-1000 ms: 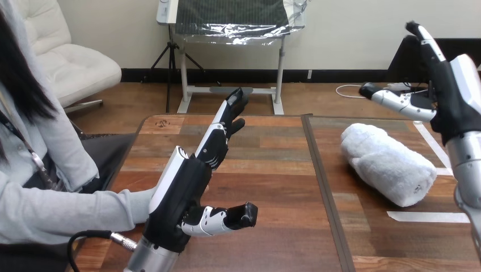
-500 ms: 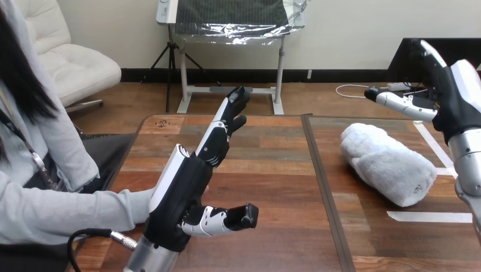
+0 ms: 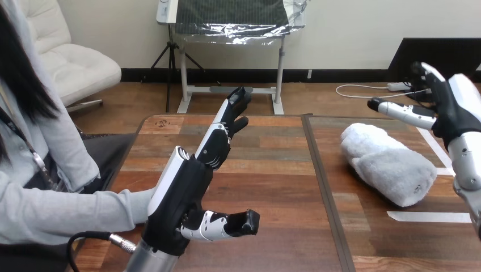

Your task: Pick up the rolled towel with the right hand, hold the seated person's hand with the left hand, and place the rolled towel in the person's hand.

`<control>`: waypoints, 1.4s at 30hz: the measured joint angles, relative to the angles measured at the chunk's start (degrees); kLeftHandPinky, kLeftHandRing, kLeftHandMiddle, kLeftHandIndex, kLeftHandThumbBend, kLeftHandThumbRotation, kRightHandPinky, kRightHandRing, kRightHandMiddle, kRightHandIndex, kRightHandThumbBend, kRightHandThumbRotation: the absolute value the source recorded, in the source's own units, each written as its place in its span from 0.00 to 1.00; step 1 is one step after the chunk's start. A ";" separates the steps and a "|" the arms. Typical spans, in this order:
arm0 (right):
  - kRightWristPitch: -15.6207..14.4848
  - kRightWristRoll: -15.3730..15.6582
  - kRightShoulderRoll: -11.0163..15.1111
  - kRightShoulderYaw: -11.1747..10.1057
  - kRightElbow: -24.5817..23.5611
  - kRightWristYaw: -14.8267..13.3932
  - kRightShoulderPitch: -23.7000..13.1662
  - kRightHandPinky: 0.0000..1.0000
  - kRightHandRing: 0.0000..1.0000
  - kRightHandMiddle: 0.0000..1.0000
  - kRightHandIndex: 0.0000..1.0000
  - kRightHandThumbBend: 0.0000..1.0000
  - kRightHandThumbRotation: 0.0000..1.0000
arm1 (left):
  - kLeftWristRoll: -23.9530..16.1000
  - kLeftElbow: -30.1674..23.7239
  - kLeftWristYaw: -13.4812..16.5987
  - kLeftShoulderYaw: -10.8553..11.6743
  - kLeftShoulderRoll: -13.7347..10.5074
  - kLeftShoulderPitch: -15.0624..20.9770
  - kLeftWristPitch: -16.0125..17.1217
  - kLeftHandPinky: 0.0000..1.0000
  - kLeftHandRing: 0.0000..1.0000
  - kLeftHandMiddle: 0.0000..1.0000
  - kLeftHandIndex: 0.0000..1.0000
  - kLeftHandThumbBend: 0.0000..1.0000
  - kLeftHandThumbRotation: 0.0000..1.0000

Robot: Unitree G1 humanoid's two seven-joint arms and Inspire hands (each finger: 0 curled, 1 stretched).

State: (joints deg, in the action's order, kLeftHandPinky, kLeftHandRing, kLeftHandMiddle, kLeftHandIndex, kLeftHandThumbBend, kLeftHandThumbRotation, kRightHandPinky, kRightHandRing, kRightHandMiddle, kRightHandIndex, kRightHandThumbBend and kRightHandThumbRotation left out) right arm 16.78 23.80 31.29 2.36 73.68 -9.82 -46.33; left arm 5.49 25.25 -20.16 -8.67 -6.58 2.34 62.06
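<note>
wooden table (image 3: 272, 170) | left hand (image 3: 181, 192) open, fingers straight, beside person's sleeve (image 3: 85, 209), no hold visible | rolled towel (image 3: 388, 164) lying on table's right side, untouched | right hand (image 3: 454, 110) open, over towel's far end, apart | progress: nothing done yet, judging pick-up comes first

- No lettering, number or sign is legible anywhere.
- A small dark mark sits on the wooden table (image 3: 272, 170) near its far left corner, too small to read.
- A tiny dark speck on the near end of the rolled towel (image 3: 385, 164) is equally unreadable.
</note>
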 measured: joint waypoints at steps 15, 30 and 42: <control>-6.12 1.09 -0.01 2.59 2.59 2.27 -1.19 0.61 0.77 0.86 0.93 1.00 0.60 | 0.87 -0.80 -0.78 -0.33 -0.07 -0.14 0.00 0.99 1.00 1.00 1.00 1.00 0.65; -9.38 3.46 -0.02 6.37 3.96 4.06 -1.19 0.55 0.69 0.72 0.92 1.00 0.59 | 0.50 -3.48 -0.73 -0.77 0.00 -1.23 -0.10 0.98 1.00 1.00 1.00 1.00 0.67; -11.40 6.10 -0.41 9.69 4.19 4.49 -1.18 0.59 0.77 0.80 0.92 1.00 0.67 | 1.23 -5.47 -0.86 -1.70 -0.04 -2.71 -0.01 0.99 1.00 1.00 1.00 1.00 0.65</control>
State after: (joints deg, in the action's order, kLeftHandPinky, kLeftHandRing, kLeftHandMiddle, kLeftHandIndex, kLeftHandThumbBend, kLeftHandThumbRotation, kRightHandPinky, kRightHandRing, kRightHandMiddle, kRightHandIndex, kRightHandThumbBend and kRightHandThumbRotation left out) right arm 5.38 29.89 30.88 12.05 77.87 -5.33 -47.51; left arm 6.72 19.78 -21.01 -10.37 -6.62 -0.37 62.06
